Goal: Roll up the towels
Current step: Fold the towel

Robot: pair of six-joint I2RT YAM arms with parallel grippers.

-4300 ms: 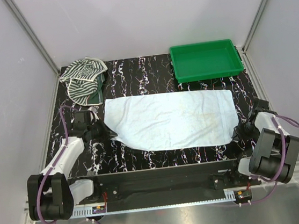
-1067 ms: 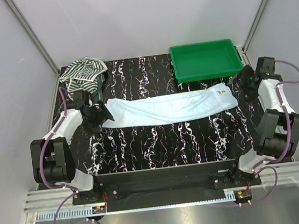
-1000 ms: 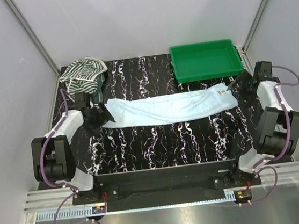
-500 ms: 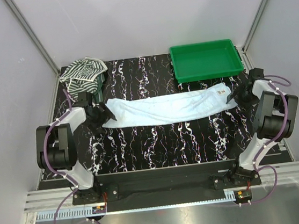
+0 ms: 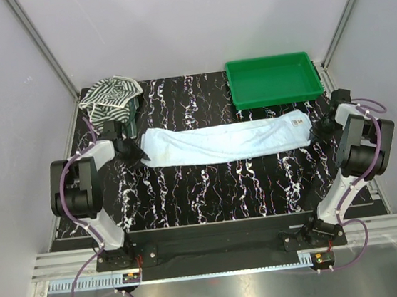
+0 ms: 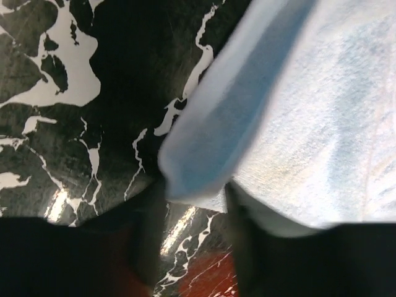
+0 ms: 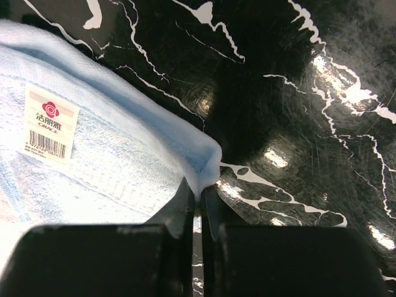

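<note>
The right pincer [image 7: 199, 189] is pressed together, nipping the hemmed corner of the pale blue towel [image 7: 93, 161] just past its sewn label [image 7: 48, 124]. The left pincer [image 6: 195, 192] straddles the opposite corner, and its fingers [image 6: 148, 235] look to be pinching the thick folded edge, though the wrist view is blurred there. Between the two, the pale blue towel lies flat on the desk [image 5: 210, 183] as a long narrow band running left to right, near the far half. The striped towel [image 5: 110, 100] sits bunched at the far left corner, untouched, and the green tray [image 5: 273, 79] stands at the far right.

I judge this to be the preparation step, with both ends gripped to fold or straighten the band before rolling. The next move calls for both arms travelling together, keeping the cloth taut and even.
</note>
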